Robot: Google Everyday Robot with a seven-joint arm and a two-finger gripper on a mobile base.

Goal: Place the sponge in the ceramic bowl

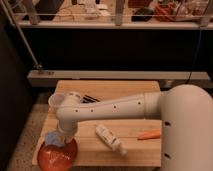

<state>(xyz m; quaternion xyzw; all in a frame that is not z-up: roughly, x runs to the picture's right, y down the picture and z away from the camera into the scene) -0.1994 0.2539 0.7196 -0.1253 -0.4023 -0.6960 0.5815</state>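
One small blue rectangular sponge [53, 138] over the rim of one wide orange-red ceramic bowl [60, 159], at the gripper [61, 134]; grip state cannot be told. One translucent white cup [54, 101] on the table behind.

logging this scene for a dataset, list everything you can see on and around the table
ceramic bowl: one, orange-red, front left corner of the table
sponge: one, blue, at the bowl's back rim, by the hand
cup: one, white, back left of the table
ribbed block: one, black, behind the arm, partly hidden
bottle: one, white, lying mid table
stick-like item: one, orange, right of the bottle
table: one, pale wood
arm: one, white, reaching left across the table
hand: one, low over the bowl
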